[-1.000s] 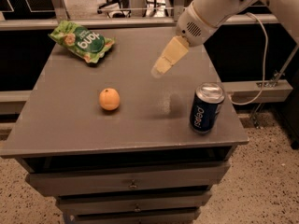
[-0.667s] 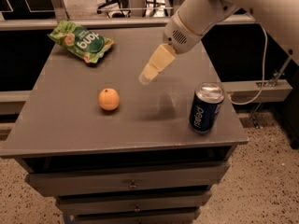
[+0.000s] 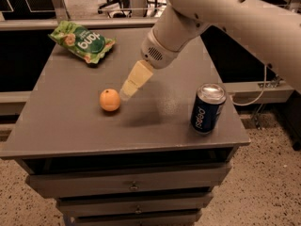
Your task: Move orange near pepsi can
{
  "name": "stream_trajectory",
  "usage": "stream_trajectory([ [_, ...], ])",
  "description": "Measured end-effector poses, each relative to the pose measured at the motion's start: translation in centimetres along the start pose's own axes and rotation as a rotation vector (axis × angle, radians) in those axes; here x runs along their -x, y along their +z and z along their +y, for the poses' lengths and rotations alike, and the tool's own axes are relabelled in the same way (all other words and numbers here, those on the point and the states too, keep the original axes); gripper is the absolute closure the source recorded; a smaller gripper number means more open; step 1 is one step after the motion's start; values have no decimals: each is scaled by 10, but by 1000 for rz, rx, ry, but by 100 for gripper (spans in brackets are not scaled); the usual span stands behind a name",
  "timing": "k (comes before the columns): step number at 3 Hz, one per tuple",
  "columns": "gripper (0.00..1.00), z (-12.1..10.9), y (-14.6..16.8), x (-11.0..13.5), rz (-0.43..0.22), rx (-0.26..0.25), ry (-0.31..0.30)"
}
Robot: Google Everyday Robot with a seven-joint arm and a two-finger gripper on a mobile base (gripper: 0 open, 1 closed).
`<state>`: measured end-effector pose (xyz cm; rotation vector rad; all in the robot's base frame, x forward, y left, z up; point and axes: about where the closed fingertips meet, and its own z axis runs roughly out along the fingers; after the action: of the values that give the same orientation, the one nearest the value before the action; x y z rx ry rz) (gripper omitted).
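The orange [image 3: 109, 100] is small and round and sits on the grey table [image 3: 61, 126], left of centre. The pepsi can [image 3: 208, 108] stands upright near the table's front right corner, dark blue with a silver top. My gripper [image 3: 128, 91] hangs from the white arm that comes in from the upper right. Its pale tip is just to the right of the orange and slightly above it, close to it but not around it. The can is well to the right of both.
A green snack bag [image 3: 83, 42] lies at the table's back left. The table has drawers below its front edge [image 3: 134, 186]. A white cable [image 3: 263, 86] hangs at the right, beyond the table. A speckled floor surrounds the table.
The arm has swung left and down. The gripper went from above the table's middle to right beside the orange. The orange and the can stand in the same spots on the table.
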<state>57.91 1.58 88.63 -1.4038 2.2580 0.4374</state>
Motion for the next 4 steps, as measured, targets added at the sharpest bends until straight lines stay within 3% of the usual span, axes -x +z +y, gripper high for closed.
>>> stream_trajectory([
  [4,0,56,53,21,-12,47,2],
])
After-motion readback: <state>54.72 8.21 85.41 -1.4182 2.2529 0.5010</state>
